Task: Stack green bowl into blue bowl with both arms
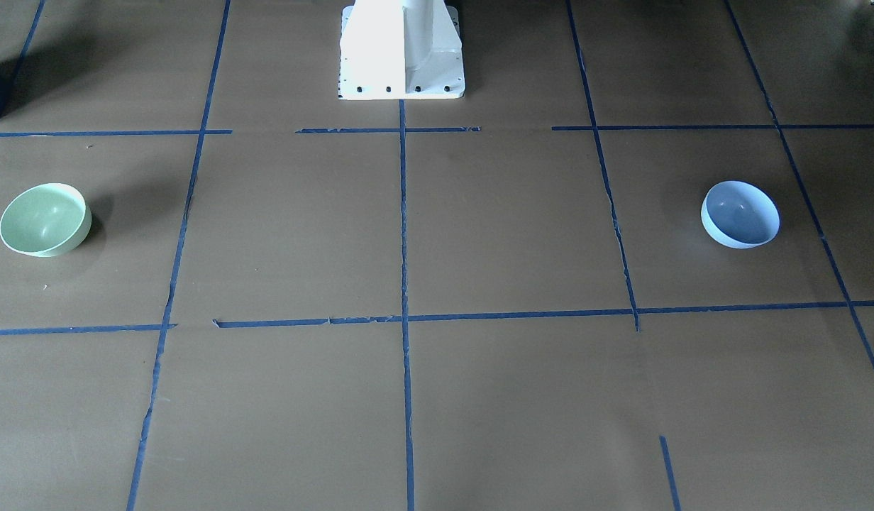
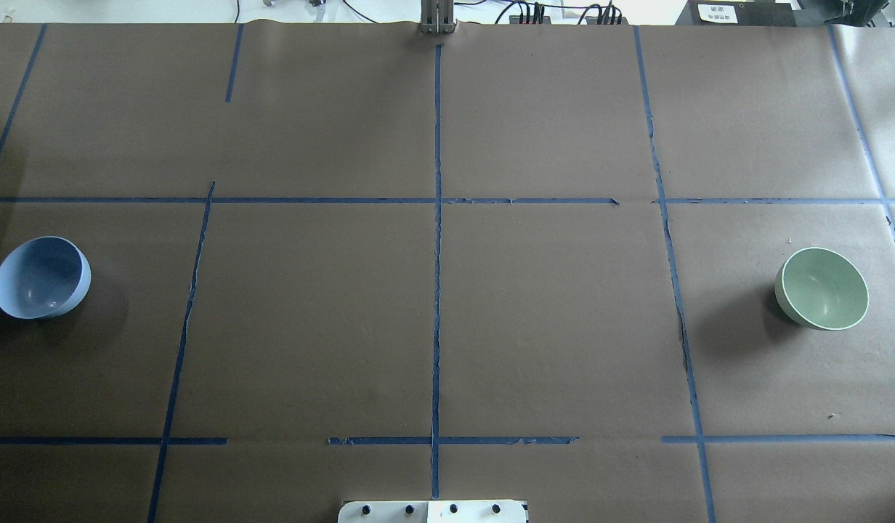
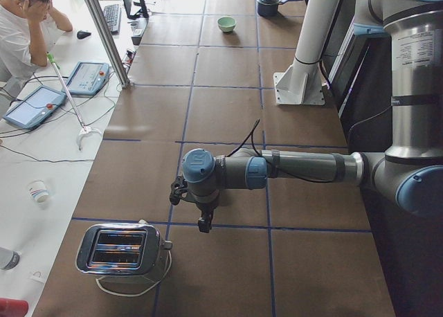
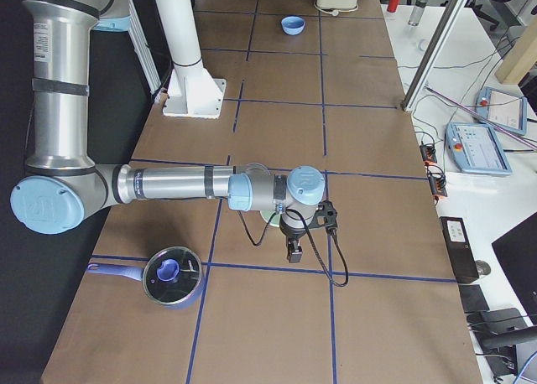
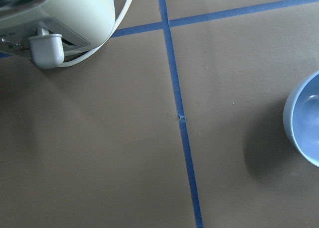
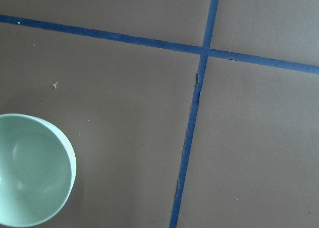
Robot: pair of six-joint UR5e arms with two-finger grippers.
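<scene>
The green bowl stands upright and empty at the table's end on my right; it also shows in the overhead view and at the lower left of the right wrist view. The blue bowl stands upright and empty at the opposite end, on my left, and at the right edge of the left wrist view. My left gripper hangs above the table near the blue bowl's end. My right gripper hangs just beside the green bowl. I cannot tell whether either is open or shut.
A chrome toaster with a white cord stands beyond the blue bowl. A lidded blue pot sits beyond the green bowl. The white pedestal base stands at the table's robot side. An operator sits at the side desk.
</scene>
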